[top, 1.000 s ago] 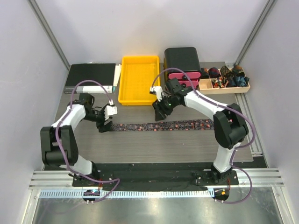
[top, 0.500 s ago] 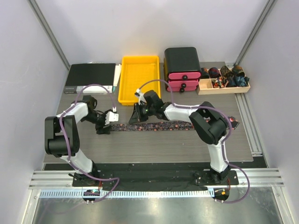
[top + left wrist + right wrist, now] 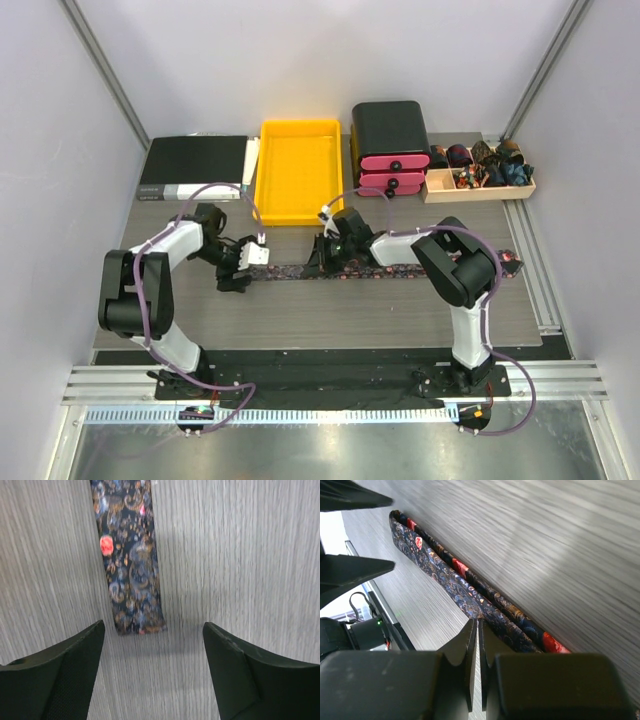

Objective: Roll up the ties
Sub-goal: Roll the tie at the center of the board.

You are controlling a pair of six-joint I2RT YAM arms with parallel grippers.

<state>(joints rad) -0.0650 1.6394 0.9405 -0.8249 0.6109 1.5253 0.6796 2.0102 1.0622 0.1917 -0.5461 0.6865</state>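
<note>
One tie (image 3: 420, 270) lies flat and stretched out on the desk (image 3: 350, 320), running from left to right in front of both arms, folded double with the fold to the left. In the left wrist view this folded end (image 3: 130, 570) looks square and rests fully on the wood.

The left hand (image 3: 240, 272) hovers over that end. Its fingers (image 3: 55, 680) are wide apart, one on each side of the tip, and they do not touch the cloth.

The right hand (image 3: 325, 260) is down at the tie further along, not far from the left hand. Its fingers (image 3: 465, 650) are pressed together with only a thin slit between them, and their tips meet the near edge of the tie (image 3: 470, 587). I cannot tell if a little cloth is caught between them.

The tie looks light, thin and very soft. It probably has no stiffness of its own, so it will bend and sag wherever it is lifted. The surface seems smooth, so it may slide on the desk and a loose roll may open again. I think the best place to hold it is the folded tip, pinched across its whole width so the first turn comes straight. The other hand should press the long part flat.
</note>
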